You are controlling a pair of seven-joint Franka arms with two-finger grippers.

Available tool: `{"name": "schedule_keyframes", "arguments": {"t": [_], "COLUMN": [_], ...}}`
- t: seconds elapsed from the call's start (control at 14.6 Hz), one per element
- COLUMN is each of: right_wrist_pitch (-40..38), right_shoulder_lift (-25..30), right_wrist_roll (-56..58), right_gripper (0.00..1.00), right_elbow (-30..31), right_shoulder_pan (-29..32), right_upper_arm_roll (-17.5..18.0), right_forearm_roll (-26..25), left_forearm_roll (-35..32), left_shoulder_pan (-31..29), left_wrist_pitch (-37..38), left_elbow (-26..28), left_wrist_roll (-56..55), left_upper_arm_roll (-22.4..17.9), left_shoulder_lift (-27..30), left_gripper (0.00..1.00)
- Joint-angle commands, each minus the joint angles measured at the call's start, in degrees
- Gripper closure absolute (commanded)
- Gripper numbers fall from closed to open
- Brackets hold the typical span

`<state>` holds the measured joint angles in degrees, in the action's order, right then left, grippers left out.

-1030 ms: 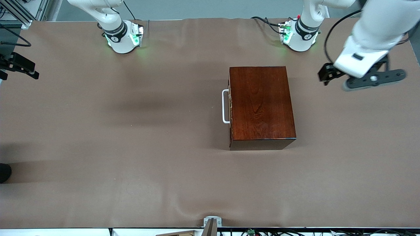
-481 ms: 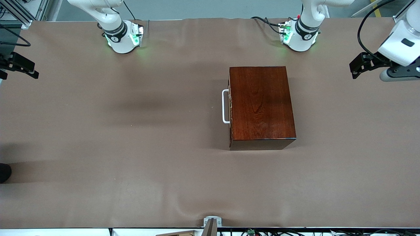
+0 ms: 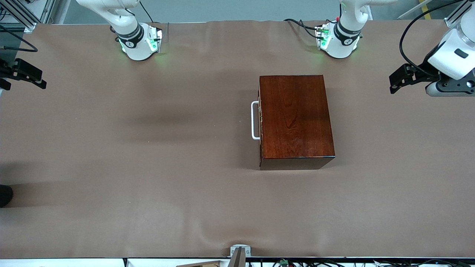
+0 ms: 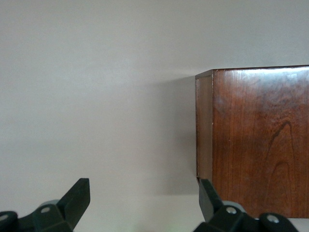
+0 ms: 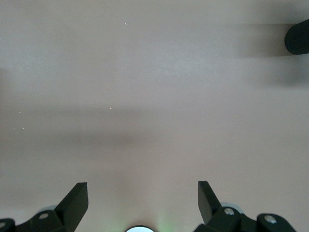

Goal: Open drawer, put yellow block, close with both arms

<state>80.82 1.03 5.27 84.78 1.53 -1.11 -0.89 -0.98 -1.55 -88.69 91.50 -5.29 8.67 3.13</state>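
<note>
The mahogany box (image 3: 295, 118) stands mid-table, its drawer pushed in flush. The white handle (image 3: 255, 120) faces the right arm's end of the table. The yellow block is out of view in every frame. My left gripper (image 3: 396, 83) hangs open and empty over the table's left-arm end, apart from the box. In the left wrist view the open gripper (image 4: 145, 195) is over bare cloth, with the box (image 4: 260, 140) beside it. My right gripper (image 3: 35, 79) hovers at the table's right-arm edge, open and empty. The right wrist view has the open gripper (image 5: 143, 193) above bare cloth.
Brown cloth covers the table (image 3: 148, 155). A dark round object (image 3: 5, 195) sits at the right arm's end, nearer the front camera, and also shows as a dark round object (image 5: 298, 37) in the right wrist view. A metal bracket (image 3: 239, 251) is fixed at the near edge.
My left gripper swung away from the box toward the left arm's end of the table, then eased back slightly. The right gripper and the box have hardly moved.
</note>
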Motion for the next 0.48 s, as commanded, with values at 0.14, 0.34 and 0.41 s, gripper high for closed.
{"name": "schedule_keyframes", "arguments": {"t": [0.14, 0.34, 0.41], "right_wrist_pitch": [-0.05, -0.05, -0.05], "right_shoulder_lift": [1.34, 1.34, 1.34], "right_wrist_roll": [0.18, 0.18, 0.18], "right_gripper": [0.00, 0.00, 0.00], "right_elbow": [0.74, 0.74, 0.74], "right_shoulder_pan": [-0.38, -0.38, -0.30], "right_upper_arm_roll": [0.23, 0.23, 0.15], "right_forearm_roll": [-0.08, -0.08, -0.08], "left_forearm_roll": [1.24, 1.07, 0.98], "left_shoulder_pan": [-1.97, -1.70, -1.70], "left_wrist_pitch": [0.62, 1.33, 1.33], "left_elbow": [2.29, 1.32, 0.18], "left_wrist_roll": [0.81, 1.33, 0.81], "left_upper_arm_roll": [1.09, 0.91, 0.83], "left_shoulder_lift": [3.90, 4.16, 3.82], "left_gripper": [0.00, 0.00, 0.00]}}
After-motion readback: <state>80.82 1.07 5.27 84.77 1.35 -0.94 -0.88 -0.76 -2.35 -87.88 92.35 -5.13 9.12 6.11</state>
